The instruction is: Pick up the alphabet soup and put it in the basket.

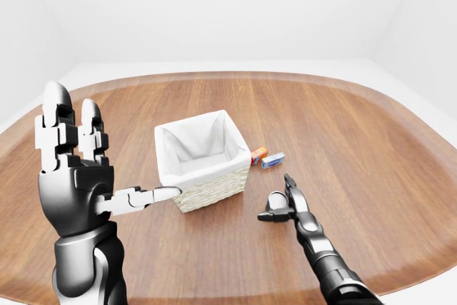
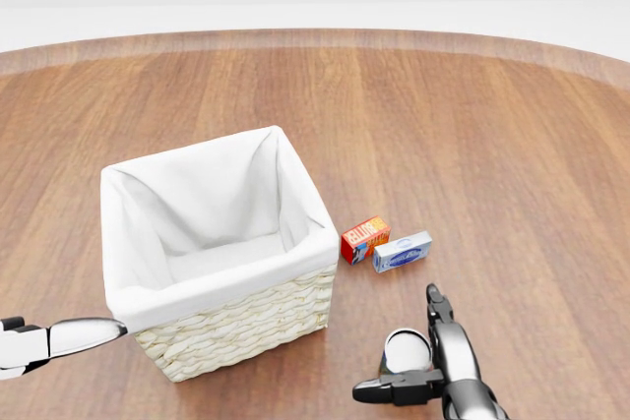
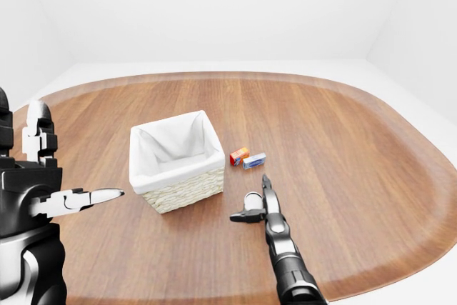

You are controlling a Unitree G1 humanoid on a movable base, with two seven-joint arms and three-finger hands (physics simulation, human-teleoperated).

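A white, bare room surrounds a broad oval wooden table (image 1: pixel 343 126).

In the left-eye view, the basket (image 1: pixel 202 161), wicker with a white cloth liner, stands near the table's middle, open side up and empty, ready to receive the can. The left hand (image 1: pixel 71 169) is raised at the view's left with its fingers spread and upright, thumb pointing toward the basket; it holds nothing and appears parked out of the way.

In the head view, the alphabet soup (image 2: pixel 407 350) stands upright on the table toward its near edge, just right of the basket's lower corner, its pale lid showing. The right hand (image 2: pixel 433 366) is spread beside it, one finger lying along the can's right side and the thumb crossing below it, apparently positioned for a side grasp, not yet closed. A small orange box (image 2: pixel 365 239) and a blue-and-white box (image 2: pixel 402 252) lie touching, behind the can, just right of the basket.

The right-eye view adds nothing further.
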